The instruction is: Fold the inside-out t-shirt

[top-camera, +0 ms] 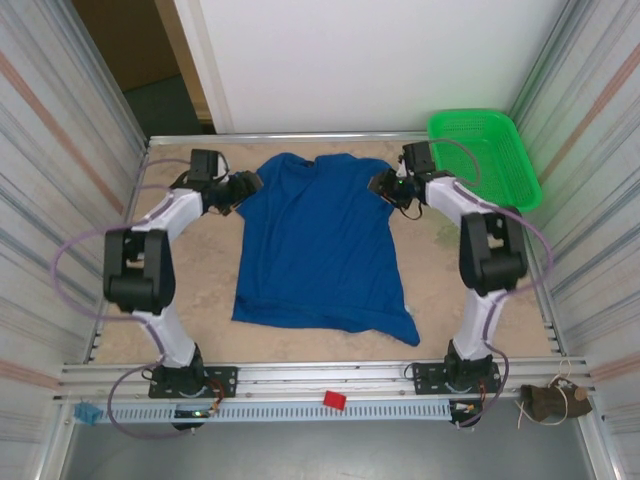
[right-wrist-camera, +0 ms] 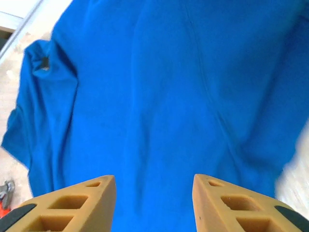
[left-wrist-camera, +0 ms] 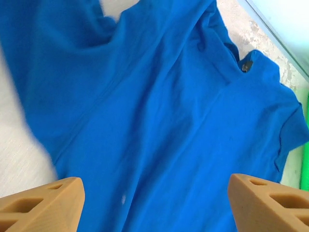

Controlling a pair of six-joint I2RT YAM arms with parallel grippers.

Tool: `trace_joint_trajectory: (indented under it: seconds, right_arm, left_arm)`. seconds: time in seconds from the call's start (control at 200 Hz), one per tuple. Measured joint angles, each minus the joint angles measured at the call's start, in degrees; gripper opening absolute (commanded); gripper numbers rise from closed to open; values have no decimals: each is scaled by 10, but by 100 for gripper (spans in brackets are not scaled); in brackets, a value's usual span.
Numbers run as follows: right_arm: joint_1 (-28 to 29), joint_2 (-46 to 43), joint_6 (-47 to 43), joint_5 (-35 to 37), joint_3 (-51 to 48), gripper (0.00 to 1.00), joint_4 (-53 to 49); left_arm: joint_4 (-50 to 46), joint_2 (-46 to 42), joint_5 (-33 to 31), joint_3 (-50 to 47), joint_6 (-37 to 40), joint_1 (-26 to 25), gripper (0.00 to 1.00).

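The t-shirt (top-camera: 320, 240) lay long from near to far, the left gripper (top-camera: 243, 188) by one sleeve, the right gripper (top-camera: 384, 186) by the other, both with fingers apart, holding nothing.

bright even light, faint soft shadows, t-shirt (left-wrist-camera: 159, 121) edges blurred in wrist views

We are seeing bare bench (top-camera: 205, 290) lying open on both sides of the t-shirt (top-camera: 320, 245) and along its near hem, while the green basket (top-camera: 485, 150) is crowding the far right corner just beside the right claw (top-camera: 380, 184) and the side walls (top-camera: 60, 150) are hemming both flanks.
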Motion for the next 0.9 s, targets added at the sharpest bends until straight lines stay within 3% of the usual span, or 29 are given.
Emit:
trace_joint_trajectory:
  seconds: [0.271,0.661,0.797,0.897]
  right_arm:
    - [-28,187,48,-29,161,39,25]
    - [-67,373,77,-25,486,39,-42]
    - [-64,356,57,-42,475,41,-56]
    - [-54,274,27,-44,366,43,-54]
  left_arm:
    - [-2,214,-2,193,-1,2,76]
    - [-63,391,-16,478,-8,32,75]
    - [-81,388,-12,492,4,32,75]
    - [-82,325,-9,423,18,30,76]
